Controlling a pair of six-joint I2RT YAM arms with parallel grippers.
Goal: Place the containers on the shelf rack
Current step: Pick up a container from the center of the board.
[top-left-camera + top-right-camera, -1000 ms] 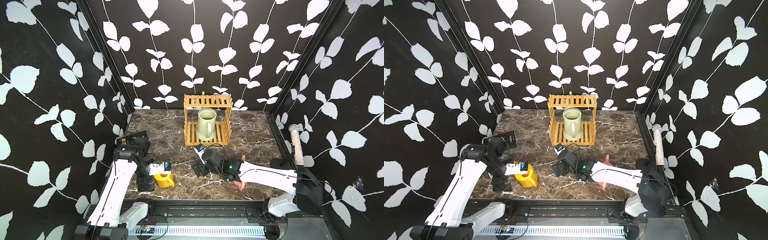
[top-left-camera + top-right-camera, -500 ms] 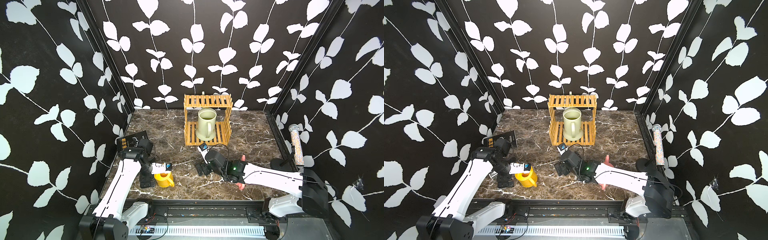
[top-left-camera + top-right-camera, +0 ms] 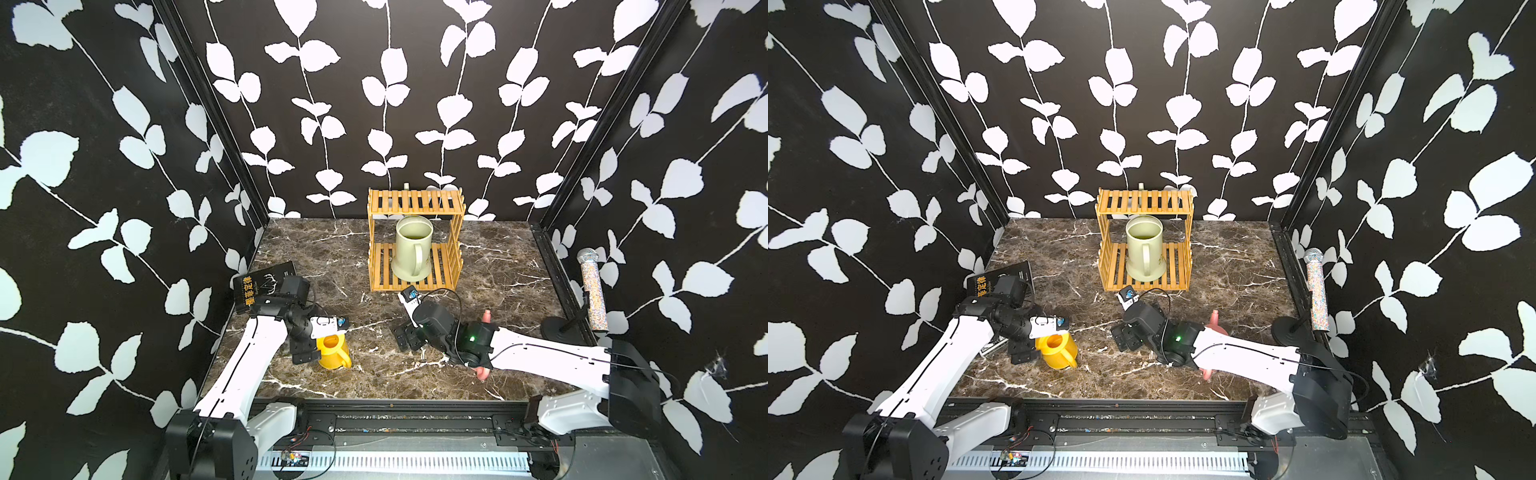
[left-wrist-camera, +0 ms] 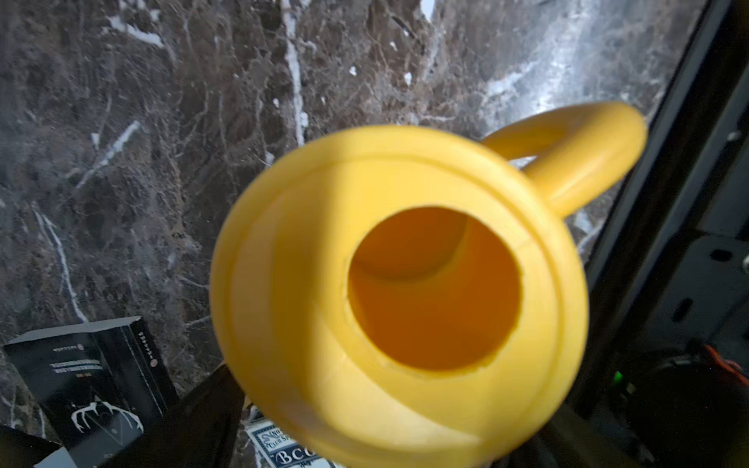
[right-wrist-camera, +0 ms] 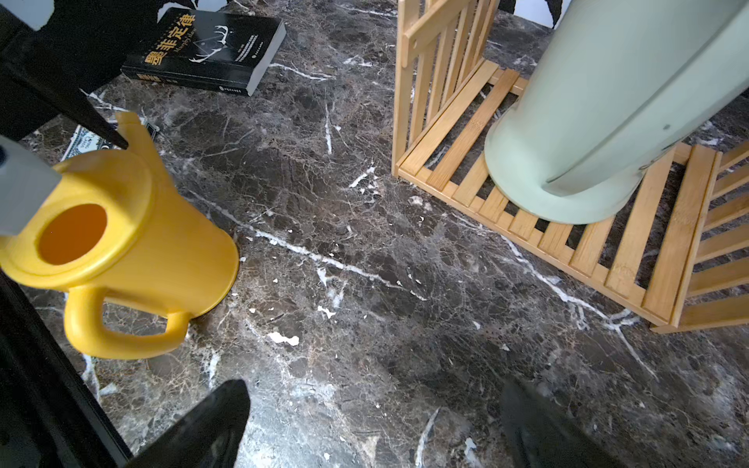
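Observation:
The pale green can (image 3: 411, 253) (image 3: 1144, 249) stands upright on the lower tier of the bamboo shelf rack (image 3: 415, 201) (image 5: 446, 162). Near the front left the yellow can (image 3: 332, 353) (image 4: 405, 283) stands on the marble. My left gripper (image 3: 306, 354) is open right beside its spout side, the can filling the left wrist view. The pink can (image 3: 487, 316) (image 3: 1216, 320) is mostly hidden under my right forearm. Out on bare marble in front of the rack, my right gripper (image 3: 405, 338) (image 5: 373, 421) is open with nothing between its fingers.
A black book (image 3: 266, 286) (image 5: 202, 48) lies at the left wall behind my left arm. On a stand by the right wall a glittery microphone (image 3: 594, 291) leans. A printed card (image 4: 283, 449) lies on the marble by the yellow can.
My left arm has swung a little to the right, its gripper coming down beside the yellow can. The right arm has hardly moved. Both grippers stayed open.

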